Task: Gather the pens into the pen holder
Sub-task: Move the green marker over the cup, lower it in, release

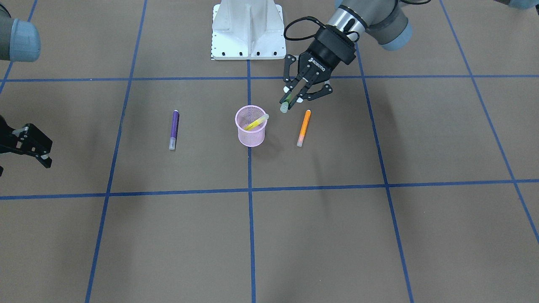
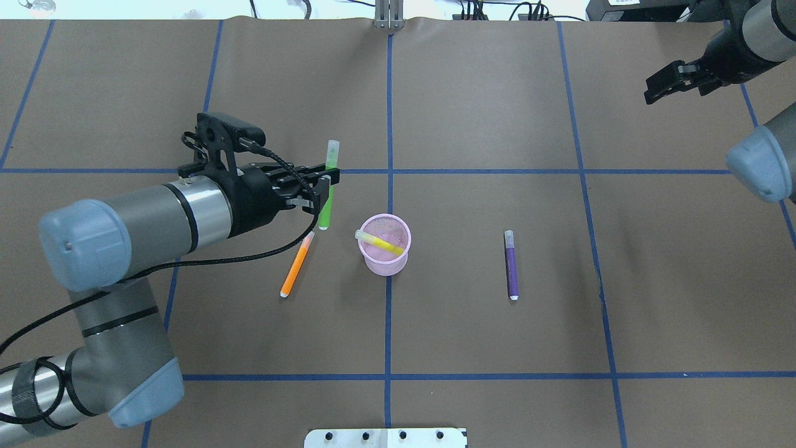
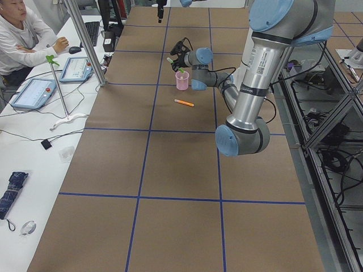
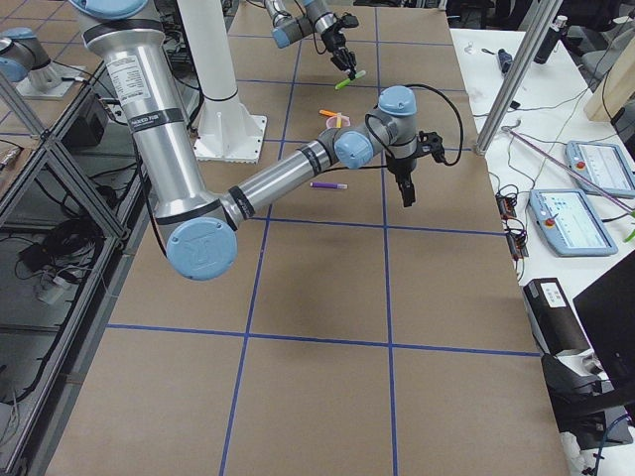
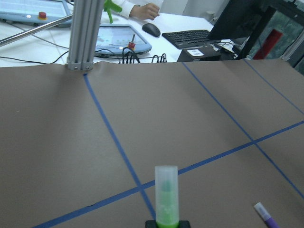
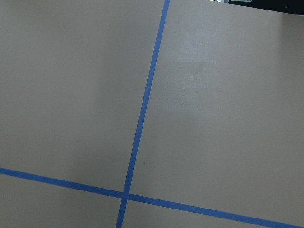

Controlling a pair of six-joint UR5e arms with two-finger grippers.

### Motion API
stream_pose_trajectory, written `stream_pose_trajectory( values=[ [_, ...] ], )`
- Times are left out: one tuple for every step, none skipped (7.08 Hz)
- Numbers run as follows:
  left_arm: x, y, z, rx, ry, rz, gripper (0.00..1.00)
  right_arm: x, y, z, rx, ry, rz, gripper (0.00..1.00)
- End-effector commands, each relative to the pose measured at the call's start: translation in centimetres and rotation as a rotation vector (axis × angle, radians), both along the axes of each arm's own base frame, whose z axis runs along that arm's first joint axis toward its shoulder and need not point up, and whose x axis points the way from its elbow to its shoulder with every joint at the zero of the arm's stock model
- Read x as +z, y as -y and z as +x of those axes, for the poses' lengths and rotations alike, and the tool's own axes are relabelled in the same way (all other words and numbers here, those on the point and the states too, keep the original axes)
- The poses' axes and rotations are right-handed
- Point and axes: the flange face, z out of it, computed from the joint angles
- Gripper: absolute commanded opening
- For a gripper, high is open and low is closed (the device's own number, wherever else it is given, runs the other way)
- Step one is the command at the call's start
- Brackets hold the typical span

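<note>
Nearest to me, two pens lie flat on the table [image 2: 472, 336], both with their whitish caps pointing away from me. The orange pen [image 2: 296, 265] is to the left of the pen holder [image 2: 386, 266], and the purple pen [image 2: 512, 267] is well off to its right. The orange one slants, its cap end being the closer end to the holder, though the two stay apart.

Between them the pink mesh holder stands upright on a blue tape line [image 2: 387, 336]. Inside it the yellow pen [image 2: 384, 245] leans across, its cap poking over the rim on the left side.

A little farther out and left of the holder, my left gripper [image 2: 324, 184] is clamped on the green pen [image 2: 332, 155], gripping it around mid-length. The pen is lifted clear of the table with its capped end pointing away from me. It sits beside the holder, not over its mouth.

Far off on the right, my right gripper [image 2: 653, 90] hangs above the table, away from every pen. Its fingers look parted with nothing between them, though it is small and partly cut off in these views.
</note>
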Motion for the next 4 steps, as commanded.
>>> stream_pose_trajectory(
  values=[
    [-0.5,0.1,4.5,-0.067,-0.036,0.096,0.00,0.0,0.0,0.1,0.001,0.000,0.000,1.00],
    [0.6,0.8,6.3,-0.071,-0.019,0.122,0.00,0.0,0.0,0.1,0.002,-0.001,0.001,1.00],
    [2.0,0.9,7.4,-0.070,-0.021,0.134,0.00,0.1,-0.1,0.1,0.002,-0.001,-0.001,1.00],
    [2.5,0.9,7.9,-0.080,-0.018,0.132,0.00,0.2,-0.1,0.1,0.002,-0.002,-0.002,1.00]
  ],
)
